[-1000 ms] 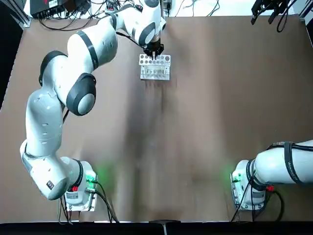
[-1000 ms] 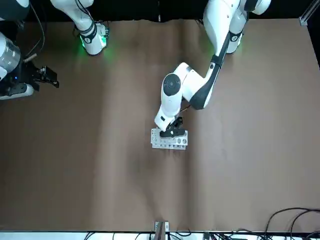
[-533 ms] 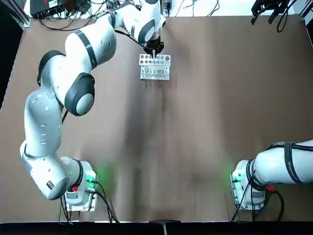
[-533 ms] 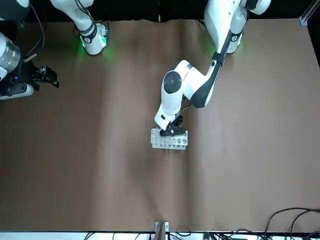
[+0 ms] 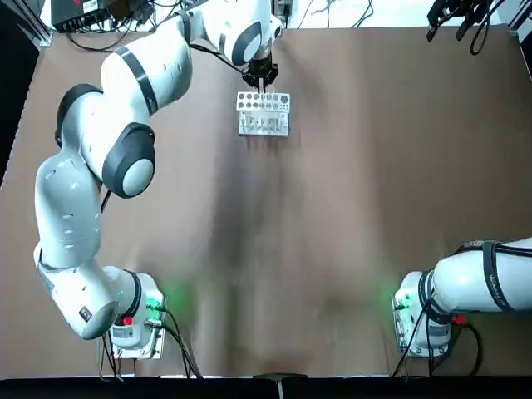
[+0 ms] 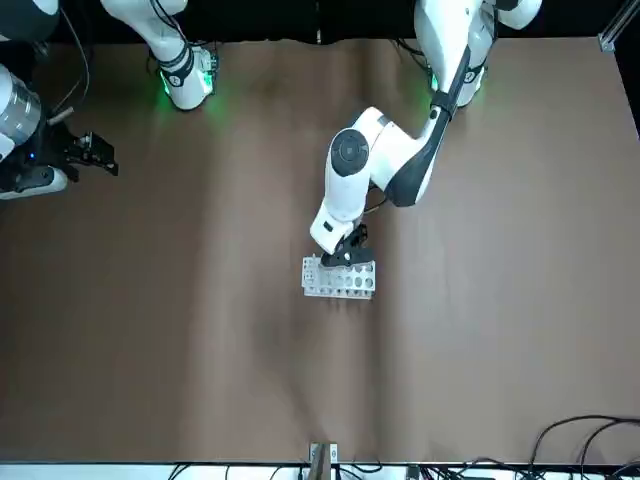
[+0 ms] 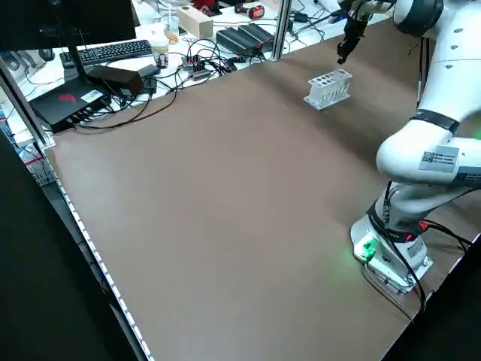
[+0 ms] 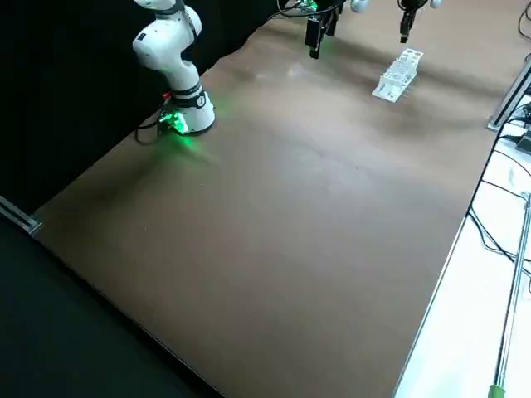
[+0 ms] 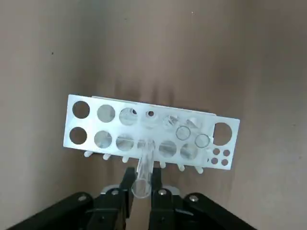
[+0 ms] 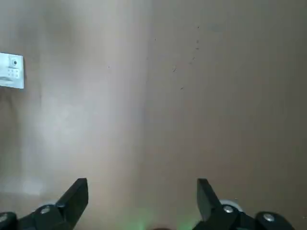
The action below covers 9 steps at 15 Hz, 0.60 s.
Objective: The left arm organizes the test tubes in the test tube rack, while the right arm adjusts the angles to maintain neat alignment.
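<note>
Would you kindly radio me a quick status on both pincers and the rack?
Left pincer shut on a clear tube, at the rack. Right pincer open, away from the rack. Nothing seen blocking.

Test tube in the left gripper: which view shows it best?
The left wrist view: the clear test tube stands out between the left gripper's fingers, over the rack. The top, front and side views show the gripper near the rack but no distinct tube; the right wrist view shows only the rack's end.
</note>
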Available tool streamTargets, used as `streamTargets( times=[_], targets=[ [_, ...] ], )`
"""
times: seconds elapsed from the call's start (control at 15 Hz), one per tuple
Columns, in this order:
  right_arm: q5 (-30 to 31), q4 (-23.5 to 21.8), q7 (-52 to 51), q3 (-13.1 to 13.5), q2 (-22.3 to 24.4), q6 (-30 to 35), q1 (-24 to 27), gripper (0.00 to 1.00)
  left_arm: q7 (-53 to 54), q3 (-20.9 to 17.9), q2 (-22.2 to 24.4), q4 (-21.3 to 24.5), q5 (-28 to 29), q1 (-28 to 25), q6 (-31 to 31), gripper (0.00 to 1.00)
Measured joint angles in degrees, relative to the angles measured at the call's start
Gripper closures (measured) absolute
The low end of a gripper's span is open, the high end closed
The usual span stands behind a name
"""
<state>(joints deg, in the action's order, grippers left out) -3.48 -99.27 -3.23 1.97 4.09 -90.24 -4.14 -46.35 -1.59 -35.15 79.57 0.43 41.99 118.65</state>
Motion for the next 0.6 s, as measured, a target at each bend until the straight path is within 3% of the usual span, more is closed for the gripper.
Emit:
streamTargets(
  times=[0.6],
  targets=[
    [0.0, 0.0, 0.0, 0.0, 0.0, 0.0, 0.0, 0.0, -0.1, -0.2, 3.4, -0.1, 0.0, -0.2, -3.1, 0.82]
  ],
)
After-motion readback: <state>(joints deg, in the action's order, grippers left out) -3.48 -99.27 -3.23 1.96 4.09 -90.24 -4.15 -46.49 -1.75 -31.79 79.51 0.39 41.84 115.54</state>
